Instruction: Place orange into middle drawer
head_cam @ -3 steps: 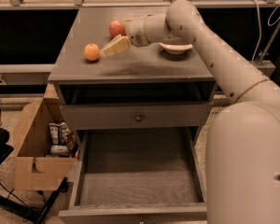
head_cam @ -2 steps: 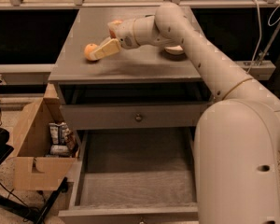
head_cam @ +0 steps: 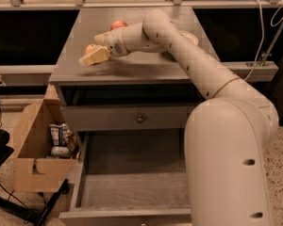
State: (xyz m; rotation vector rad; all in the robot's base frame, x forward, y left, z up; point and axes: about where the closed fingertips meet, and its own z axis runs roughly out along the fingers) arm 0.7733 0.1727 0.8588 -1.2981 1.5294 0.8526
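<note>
**A:** Where is the cream two-finger gripper (head_cam: pixel 89 51)?

**B:** It's up on the flat grey wooden cabinet top (head_cam: pixel 146 66), near the left edge, at the end of the white jointed arm (head_cam: pixel 179 51). Its jaws stand apart, one on each side of the small, round, bright orange (head_cam: pixel 90 47). The orange sits on the top between them. I can't quite tell whether either jaw already touches the fruit.

**A:** And the wide, deep grey wooden middle drawer (head_cam: pixel 132 192)?

**B:** It's pulled out, well below, and the orange isn't in it yet.

**A:** What could go wrong from here?

**B:** The orange is smooth and round. If the jaws close off-centre, it may squirt out and roll over the near left edge, towards the brown cardboard box (head_cam: pixel 28 149) on the floor. The bigger reddish apple (head_cam: pixel 118 25) lies just behind the gripper, so a sideways swing could knock it. On the way down, the shallow grey drawer front with its dark round knob (head_cam: pixel 140 119) juts between the top and the drawer. A straight descent could clip it and jar the fruit loose
</note>
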